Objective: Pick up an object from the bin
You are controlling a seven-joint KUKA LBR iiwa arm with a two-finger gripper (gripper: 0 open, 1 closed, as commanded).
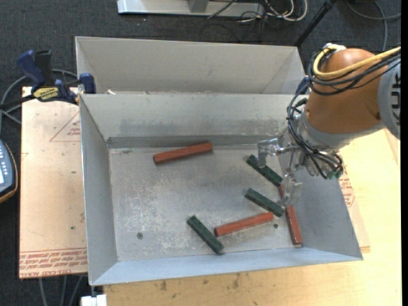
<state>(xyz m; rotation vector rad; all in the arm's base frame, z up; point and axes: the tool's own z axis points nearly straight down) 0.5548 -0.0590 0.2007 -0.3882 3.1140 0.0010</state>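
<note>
Position: I hang low at the right of the bin [95,183], over the right end of the dark green bar [263,201], just beside a red bar [293,225] by the right wall | Grip: released or clenched, cannot tell | Why: bars lie flat; that end looks freest to pinch.

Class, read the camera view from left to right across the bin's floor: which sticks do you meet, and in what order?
In order: red-brown stick at the back → dark green stick at the front → long red stick → two more dark green sticks by the gripper → short red stick by the right wall.
</note>
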